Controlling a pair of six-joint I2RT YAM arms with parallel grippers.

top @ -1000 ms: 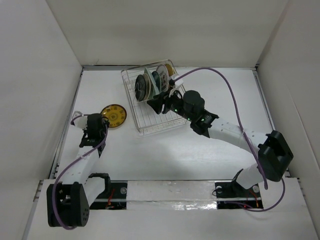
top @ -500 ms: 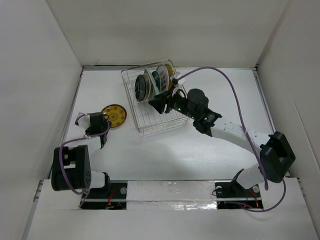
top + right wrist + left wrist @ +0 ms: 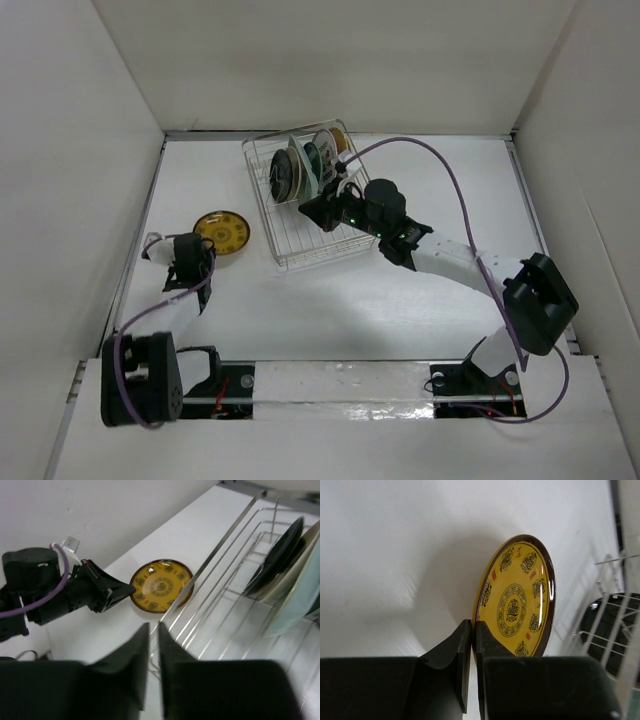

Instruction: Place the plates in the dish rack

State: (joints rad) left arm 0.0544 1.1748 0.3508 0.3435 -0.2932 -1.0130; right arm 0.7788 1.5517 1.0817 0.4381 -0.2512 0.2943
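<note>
A yellow-and-dark-brown plate is held just above the white table left of the dish rack. My left gripper is shut on its near rim, one finger over the plate's face and one under it. Several plates stand upright in the rack's far end, among them a dark plate and a pale green one. My right gripper hovers over the rack's middle, shut, with nothing held.
White walls close in the table on the left, back and right. The right arm's purple cable arcs over the table right of the rack. The rack's near half holds no plates.
The left gripper shut on the yellow plate's rim, and the plate shifted slightly to the left. The right gripper shut over the rack.
</note>
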